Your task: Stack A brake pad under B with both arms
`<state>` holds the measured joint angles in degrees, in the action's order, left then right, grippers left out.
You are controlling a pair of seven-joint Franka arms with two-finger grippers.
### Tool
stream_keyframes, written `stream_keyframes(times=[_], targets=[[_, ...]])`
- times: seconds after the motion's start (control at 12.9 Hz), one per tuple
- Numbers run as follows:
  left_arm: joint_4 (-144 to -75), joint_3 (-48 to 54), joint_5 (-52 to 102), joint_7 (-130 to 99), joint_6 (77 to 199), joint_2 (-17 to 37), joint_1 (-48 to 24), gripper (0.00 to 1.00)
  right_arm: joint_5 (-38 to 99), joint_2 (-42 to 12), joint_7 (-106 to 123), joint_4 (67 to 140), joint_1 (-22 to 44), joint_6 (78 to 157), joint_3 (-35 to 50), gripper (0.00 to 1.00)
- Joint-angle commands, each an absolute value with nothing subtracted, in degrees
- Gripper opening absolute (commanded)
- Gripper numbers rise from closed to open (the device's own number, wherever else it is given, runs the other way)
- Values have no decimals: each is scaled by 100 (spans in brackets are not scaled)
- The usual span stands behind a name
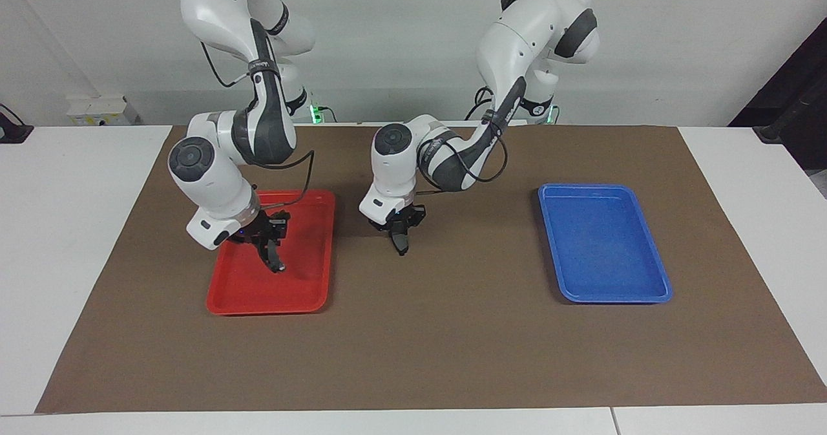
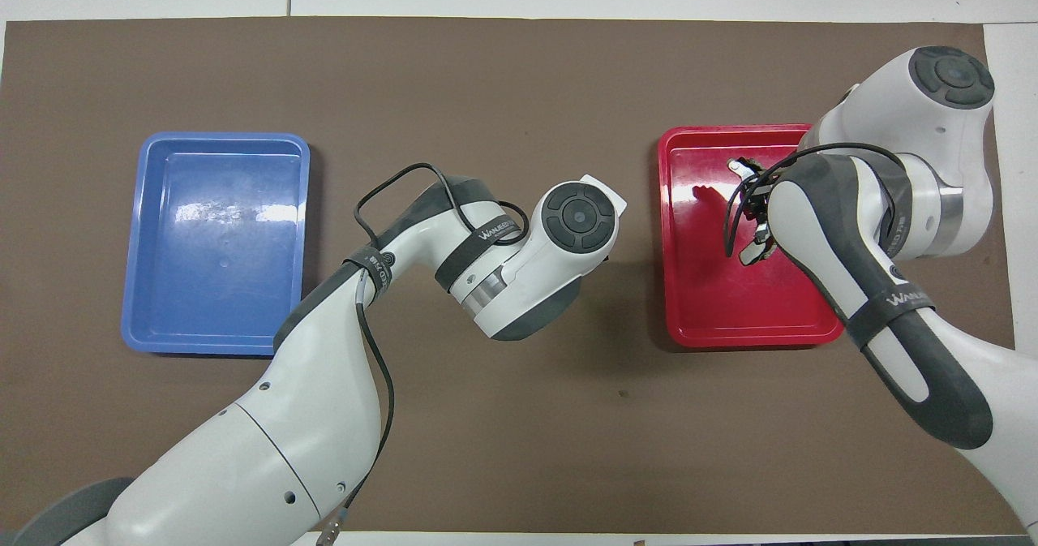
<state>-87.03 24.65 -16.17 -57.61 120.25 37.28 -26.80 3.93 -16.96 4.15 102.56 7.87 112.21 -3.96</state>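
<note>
Even, bright light from above fills both views. White glare patches sit on the floor of the blue tray and the red tray. Soft shadows spread on the brown mat under both arms. Focus is sharp throughout; edges look straight.

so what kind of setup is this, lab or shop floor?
Most likely a robotics lab bench rather than a shop floor: two white robot arms mounted at a white table, a brown mat as work surface, and a red tray and blue tray laid out on it. Bare wall, no machinery.
</note>
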Motion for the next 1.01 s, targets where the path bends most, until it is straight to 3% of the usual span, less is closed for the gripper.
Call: stream_keyframes(times=[0.0, 0.23, 0.62, 0.93], targets=[[-8754, 2373, -1732, -5810, 12182, 3744, -2751, 14, 536, -1635, 738, 10037, 712, 10951, -378, 0], [-8509, 2320, -1723, -5801, 11963, 3753, -2751, 40, 536, -1626, 738, 10028, 712, 10925, -378, 0], [-8262, 2128, -1731, -5792, 11629, 3666, -2733, 64, 527, -1626, 782, 10020, 712, 10916, -378, 0], [-8270, 1943, -1670, -5757, 11575, 3095, -2655, 89, 536, -1626, 782, 9783, 765, 10785, -273, 0]])
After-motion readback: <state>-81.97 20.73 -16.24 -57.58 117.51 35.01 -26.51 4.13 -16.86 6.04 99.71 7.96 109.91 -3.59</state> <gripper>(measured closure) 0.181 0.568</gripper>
